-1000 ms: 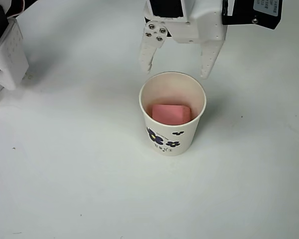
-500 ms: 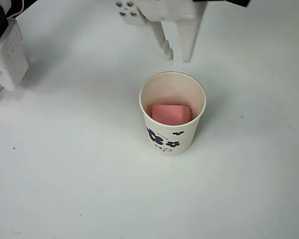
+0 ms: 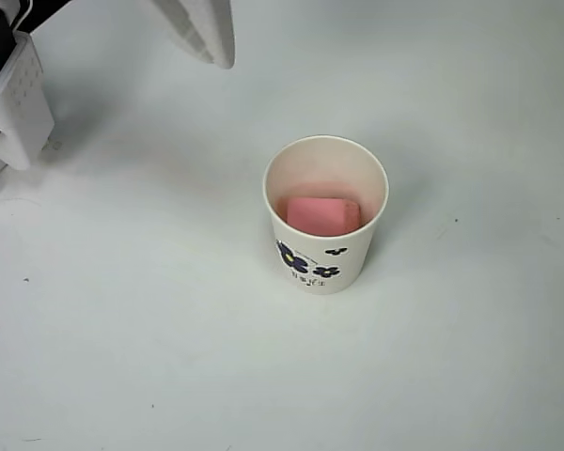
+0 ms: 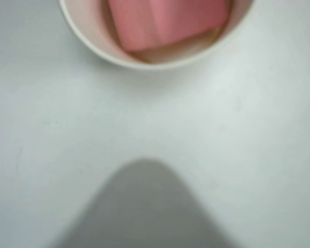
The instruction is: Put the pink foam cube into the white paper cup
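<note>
Pink cube (image 3: 323, 214) (cream, blue-flowered cup (image 3: 325, 256))

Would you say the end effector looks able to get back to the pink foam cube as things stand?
Probably yes, from above: the pink foam cube lies inside the upright white paper cup, whose mouth is open. The end effector sits off toward the overhead view's top left.
</note>
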Tool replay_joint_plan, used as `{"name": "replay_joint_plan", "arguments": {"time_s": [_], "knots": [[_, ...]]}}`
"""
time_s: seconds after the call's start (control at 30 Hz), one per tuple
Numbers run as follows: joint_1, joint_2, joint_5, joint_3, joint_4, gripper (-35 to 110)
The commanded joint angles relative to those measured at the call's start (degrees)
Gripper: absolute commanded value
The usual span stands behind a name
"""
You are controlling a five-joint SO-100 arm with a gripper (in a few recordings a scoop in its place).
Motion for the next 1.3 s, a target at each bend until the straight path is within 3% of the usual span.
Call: {"name": "replay_joint_plan", "arguments": {"time_s": [0.0, 0.53, 0.77, 0.9, 1.27], "knots": [[-1.4, 5.9, 1.8, 5.8, -5.3, 0], [-0.7, 25.4, 6.2, 29.2, -8.9, 0], [0.2, 44.3, 1.1, 45.9, -20.2, 0], [0.7, 50.6, -0.6, 50.8, -21.4, 0], [3.7, 52.5, -11.6, 54.9, -35.2, 0]]}}
